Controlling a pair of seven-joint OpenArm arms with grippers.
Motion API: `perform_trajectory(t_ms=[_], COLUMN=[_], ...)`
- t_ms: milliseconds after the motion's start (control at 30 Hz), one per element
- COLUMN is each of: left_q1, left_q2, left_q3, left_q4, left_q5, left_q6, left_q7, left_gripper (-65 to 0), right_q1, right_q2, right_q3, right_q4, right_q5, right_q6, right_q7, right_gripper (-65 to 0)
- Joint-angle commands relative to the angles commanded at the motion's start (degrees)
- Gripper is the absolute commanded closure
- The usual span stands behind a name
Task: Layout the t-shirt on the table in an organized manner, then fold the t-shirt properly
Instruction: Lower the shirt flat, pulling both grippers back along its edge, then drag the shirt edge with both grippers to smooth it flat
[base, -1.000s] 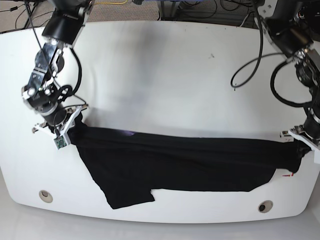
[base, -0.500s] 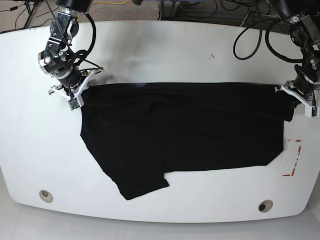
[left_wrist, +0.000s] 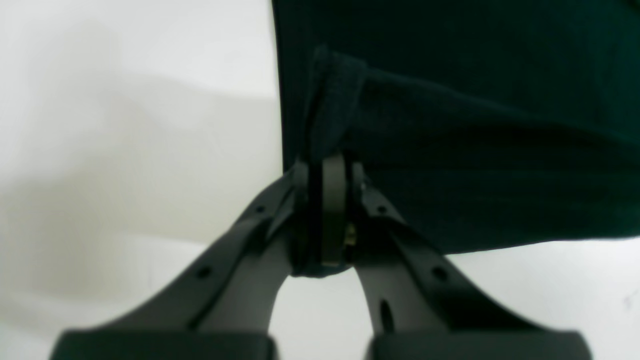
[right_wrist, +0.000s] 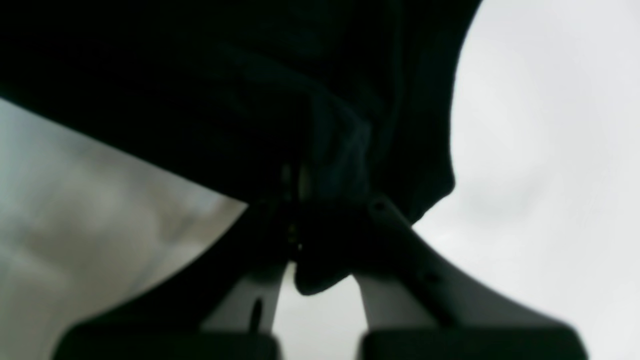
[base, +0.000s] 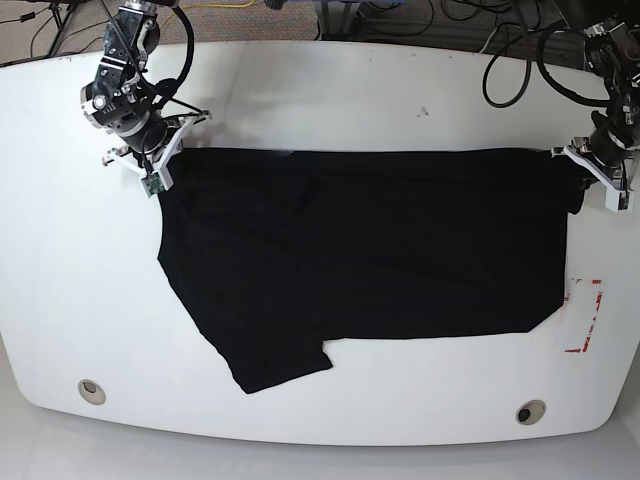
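Note:
The black t-shirt (base: 370, 250) lies spread wide over the white table (base: 330, 90), plain side up, with one sleeve (base: 275, 365) pointing to the front left. No graphic shows. My left gripper (base: 580, 172) is shut on the shirt's far left corner; in the left wrist view its fingers (left_wrist: 327, 200) pinch a fold of black cloth (left_wrist: 450, 150). My right gripper (base: 165, 165) is shut on the far right corner, and in the right wrist view dark cloth (right_wrist: 250, 100) bunches between the fingers (right_wrist: 320, 235).
A red-marked patch (base: 590, 320) sits on the table just right of the shirt's edge. Two round grey holes (base: 91, 391) (base: 530, 412) lie near the front edge. Cables (base: 520, 60) hang over the back right corner.
Both grippers have pulled the shirt's top edge away from the front edge toward the back of the table. The cloth went from a narrow bunched band to a wide flat spread.

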Motion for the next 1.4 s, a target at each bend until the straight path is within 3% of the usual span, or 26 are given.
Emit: perform_trajectory(t_ms=[133, 233, 267, 300, 367, 500, 700, 867, 1100, 1400], left_q1=[0.0, 0.1, 0.3, 0.3, 0.3, 0.3, 0.2, 0.1, -0.2, -2.6], left_q2=[-0.4, -0.5, -1.1, -1.2, -1.4, -1.5, -3.0, -3.3, -2.9, -1.1], left_q3=[0.0, 0.0, 0.0, 0.0, 0.6, 1.1, 1.0, 0.7, -1.4, -1.5], left_q4=[-1.7, -2.1, -2.1, -2.1, -2.1, -1.8, 2.0, 7.4, 15.1, 10.6], left_q5=[0.0, 0.1, 0.1, 0.1, 0.1, 0.1, -0.2, -0.3, -0.3, 0.0], left_q6=[0.0, 0.0, 0.0, 0.0, 0.2, 0.2, -0.1, -0.1, -0.1, -0.1], left_q7=[0.1, 0.1, 0.1, 0.1, 0.4, 1.8, 3.8, 5.2, 7.4, 7.2], left_gripper=[-5.7, -15.7, -22.5, -25.0, -37.1, -49.4, -49.9, -49.9, -49.9, -49.9], right_q1=[-1.1, -1.9, -2.5, -2.7, -3.6, -4.8, -8.2, -9.0, -6.7, -4.0], right_q2=[-0.9, -1.4, -1.4, -1.4, -1.5, -1.5, -2.3, -3.3, -3.5, -3.3], right_q3=[0.0, 0.0, 0.0, 0.0, 0.0, -0.1, -0.2, -1.8, -1.9, -1.9], right_q4=[0.0, 0.1, 0.2, 0.3, 0.4, 0.7, 8.1, 13.3, 13.1, 10.4], right_q5=[0.0, 0.0, 0.0, 0.0, 0.0, 0.4, 0.6, 0.5, 0.4, 0.0], right_q6=[0.0, 0.0, 0.0, 0.0, 0.0, 0.0, 0.0, 0.0, 0.0, 0.0], right_q7=[0.0, 0.0, 0.0, 0.0, 0.0, 0.0, -0.2, -3.7, -4.6, -4.7], right_gripper=[-7.3, -18.2, -25.5, -28.1, -37.9, -48.4, -50.6, -50.4, -50.3, -50.3])
